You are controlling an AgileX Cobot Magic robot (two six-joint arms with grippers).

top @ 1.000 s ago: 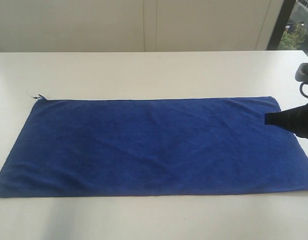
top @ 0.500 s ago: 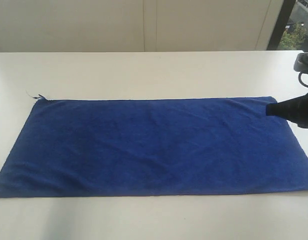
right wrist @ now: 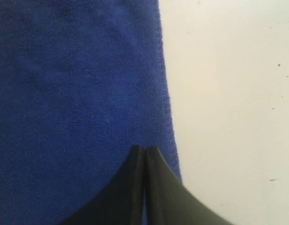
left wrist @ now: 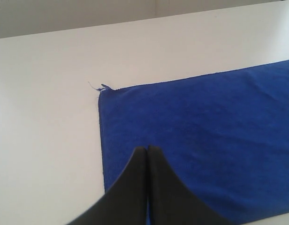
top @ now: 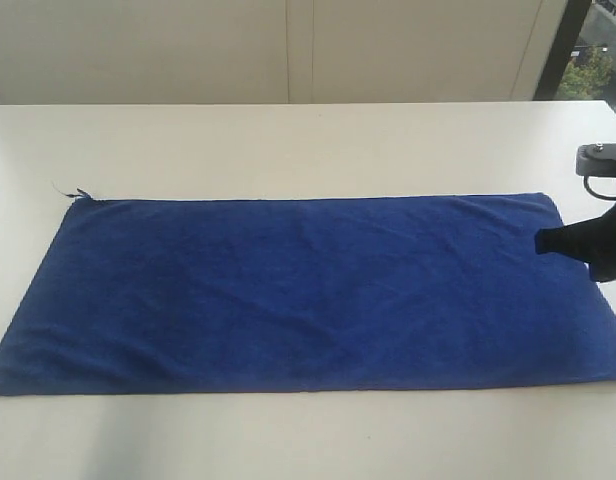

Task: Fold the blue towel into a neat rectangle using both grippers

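My exterior camera looks down over the whole long royal-blue terry towel [top: 288,290]; my wrist cameras sit closer, one above each end.

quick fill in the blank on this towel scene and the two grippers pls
1. The towel spread flat on the white table is ____ in colour.
2. The left gripper and the right gripper both have their fingers ____.
3. A loose thread sticks out at one ____ of the towel.
4. The exterior view shows only the ____ gripper.

Missing words: blue; shut; corner; right
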